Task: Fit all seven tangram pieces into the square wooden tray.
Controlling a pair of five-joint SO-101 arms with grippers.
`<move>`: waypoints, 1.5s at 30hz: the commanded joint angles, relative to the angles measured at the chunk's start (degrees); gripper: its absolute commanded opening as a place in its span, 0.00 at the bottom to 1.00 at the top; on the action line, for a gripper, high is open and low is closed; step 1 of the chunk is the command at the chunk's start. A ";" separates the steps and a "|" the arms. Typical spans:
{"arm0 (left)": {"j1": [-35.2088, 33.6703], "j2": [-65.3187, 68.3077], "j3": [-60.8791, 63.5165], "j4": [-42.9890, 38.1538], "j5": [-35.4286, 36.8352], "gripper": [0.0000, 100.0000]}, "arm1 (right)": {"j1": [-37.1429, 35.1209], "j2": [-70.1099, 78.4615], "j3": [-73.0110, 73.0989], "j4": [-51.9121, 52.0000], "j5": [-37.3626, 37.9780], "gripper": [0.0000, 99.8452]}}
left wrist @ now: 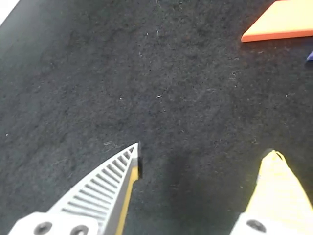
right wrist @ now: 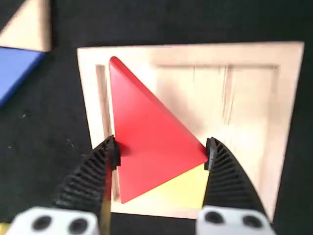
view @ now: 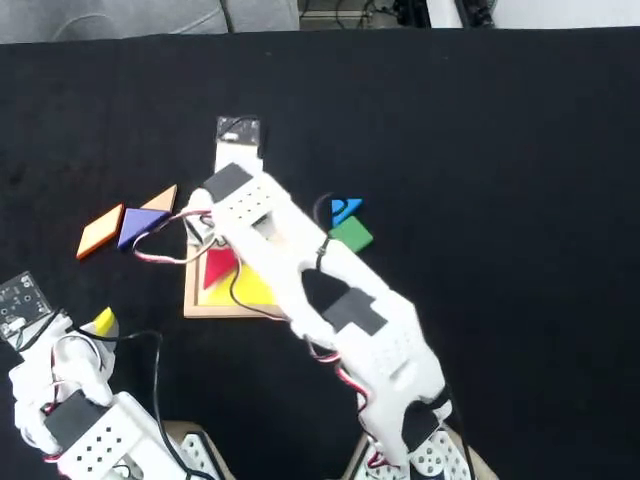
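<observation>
The square wooden tray point(right wrist: 288, 98) holds a large red triangle point(right wrist: 146, 142) that lies slantwise, partly over a yellow triangle point(right wrist: 188, 191). My right gripper point(right wrist: 161, 152) is shut on the red triangle, one black fingertip on its long side and the other on its corner. From above, the right arm covers most of the tray point(view: 200, 303). An orange parallelogram point(view: 100, 230), a blue triangle point(view: 140, 228) and a tan triangle point(view: 162, 198) lie left of the tray. A small blue triangle point(view: 345, 208) and a green square point(view: 350, 236) lie to its right. My left gripper point(left wrist: 203, 156) hangs open over bare cloth.
The table is covered in black cloth. A small white board with a black patch point(view: 238, 133) sits on the right arm, just behind the tray. Another such board point(view: 20, 297) sits on the left arm near the front left corner. The orange parallelogram point(left wrist: 279, 24) lies ahead of the left gripper.
</observation>
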 commanded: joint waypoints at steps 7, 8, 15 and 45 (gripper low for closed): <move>0.92 -0.44 0.13 0.18 -0.79 0.37 | -1.85 0.40 -4.88 -1.32 -0.97 0.15; 0.92 -0.44 0.13 0.18 -0.79 0.37 | -1.93 0.40 -4.97 -1.23 -0.97 0.15; 0.92 -0.44 0.22 0.18 -0.79 0.37 | -5.63 0.48 -5.14 -1.23 6.68 0.16; 1.01 -0.44 0.22 0.18 -0.79 0.37 | -5.54 0.48 -2.07 -1.14 8.35 0.35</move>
